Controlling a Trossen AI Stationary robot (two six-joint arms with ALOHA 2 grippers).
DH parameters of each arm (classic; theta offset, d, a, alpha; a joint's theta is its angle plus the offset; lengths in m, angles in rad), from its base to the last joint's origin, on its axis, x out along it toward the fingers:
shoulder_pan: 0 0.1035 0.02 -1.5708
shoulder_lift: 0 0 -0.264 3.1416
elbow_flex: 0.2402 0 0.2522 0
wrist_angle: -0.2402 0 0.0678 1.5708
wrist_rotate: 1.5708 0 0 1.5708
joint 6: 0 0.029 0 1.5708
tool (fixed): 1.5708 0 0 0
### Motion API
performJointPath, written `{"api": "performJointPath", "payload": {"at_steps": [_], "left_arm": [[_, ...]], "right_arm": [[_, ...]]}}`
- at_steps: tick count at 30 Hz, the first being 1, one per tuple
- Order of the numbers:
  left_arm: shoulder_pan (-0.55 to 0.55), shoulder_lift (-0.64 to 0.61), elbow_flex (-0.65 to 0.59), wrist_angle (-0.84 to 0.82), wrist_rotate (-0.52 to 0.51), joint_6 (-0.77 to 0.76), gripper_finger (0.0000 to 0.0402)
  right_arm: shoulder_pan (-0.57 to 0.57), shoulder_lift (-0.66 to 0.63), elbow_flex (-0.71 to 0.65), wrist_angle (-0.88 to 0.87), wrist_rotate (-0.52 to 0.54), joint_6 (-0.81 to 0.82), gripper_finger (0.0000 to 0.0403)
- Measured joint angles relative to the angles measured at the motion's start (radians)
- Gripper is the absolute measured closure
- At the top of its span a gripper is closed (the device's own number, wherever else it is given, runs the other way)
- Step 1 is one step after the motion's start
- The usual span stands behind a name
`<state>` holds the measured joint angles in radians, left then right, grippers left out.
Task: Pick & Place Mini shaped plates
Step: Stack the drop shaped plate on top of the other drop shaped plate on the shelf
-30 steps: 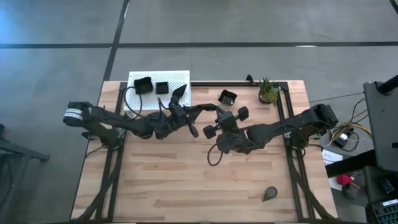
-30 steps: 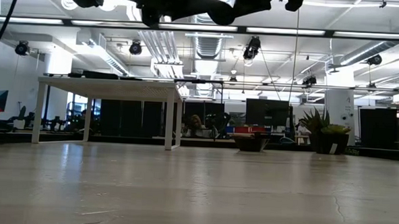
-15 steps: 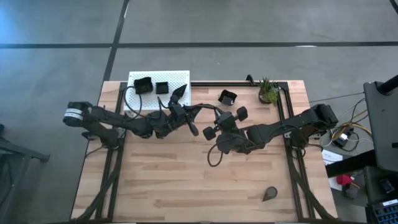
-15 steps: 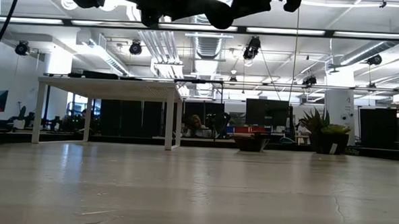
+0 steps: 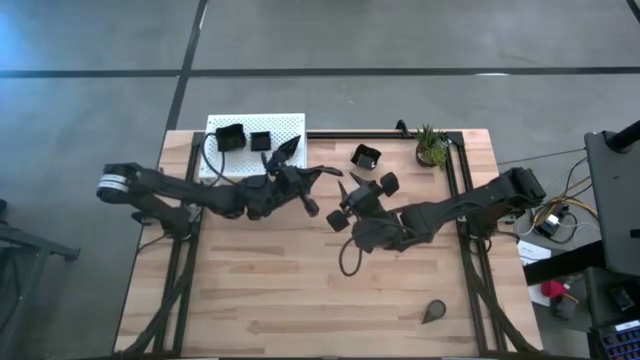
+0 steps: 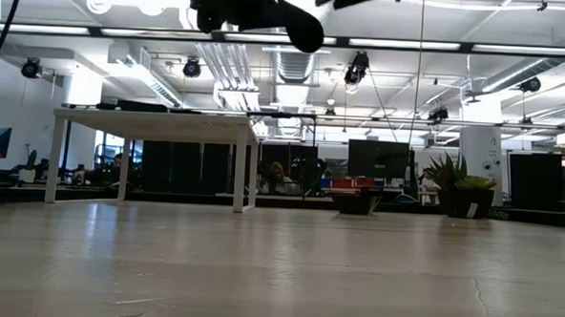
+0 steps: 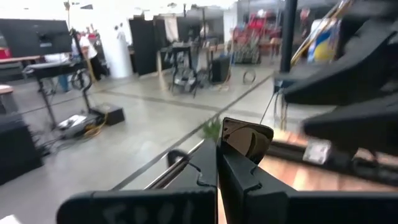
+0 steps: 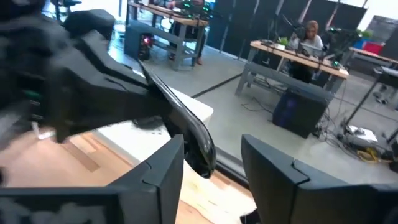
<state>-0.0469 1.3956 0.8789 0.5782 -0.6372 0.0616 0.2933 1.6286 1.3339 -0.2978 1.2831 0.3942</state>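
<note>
A glossy black teardrop mini plate [image 8: 186, 134] is up in the air above the table's middle, and my left gripper [image 7: 217, 163] is shut on it. My right gripper [image 8: 214, 167] is open, and its fingers stand on either side of the same plate's other end; whether they touch it I cannot tell. Three more black mini plates [image 5: 231, 137] lie on the white perforated platform [image 5: 292, 124] at the far left. One square plate [image 5: 366, 156] rests on the table at the far middle. A teardrop plate [image 5: 433, 312] lies near the front right. My left gripper pinches the plate's rim [image 7: 231, 144] between its two fingers, only at their free ends. The fingers reach out level, from the table's left. The plate stands on edge beyond the fingertips, lifted clear of the table.
A small green potted plant [image 5: 432, 147] stands at the far right, beside the dark frame rail [image 5: 455, 190]. The wooden tabletop [image 5: 300, 290] lies bare across the near half, except for the teardrop plate.
My right gripper has opened off the plate and drawn back a little toward the table's near edge. The plate stays up in the air with my left gripper, which has kept its place.
</note>
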Motion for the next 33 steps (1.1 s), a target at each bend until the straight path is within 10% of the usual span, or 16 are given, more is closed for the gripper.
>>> {"api": "performJointPath", "payload": {"at_steps": [22, 33], "left_arm": [[0.206, -0.074, 0.601, -1.370, 0.002, 0.121, 0.0401], [0.380, -0.070, 0.635, -1.551, 0.353, 0.331, 0.0401]], "right_arm": [[0.102, -0.004, 0.146, -0.005, 0.000, -0.287, 0.0226], [0.113, -0.005, 0.151, -0.008, -0.042, -0.328, 0.0230]]}}
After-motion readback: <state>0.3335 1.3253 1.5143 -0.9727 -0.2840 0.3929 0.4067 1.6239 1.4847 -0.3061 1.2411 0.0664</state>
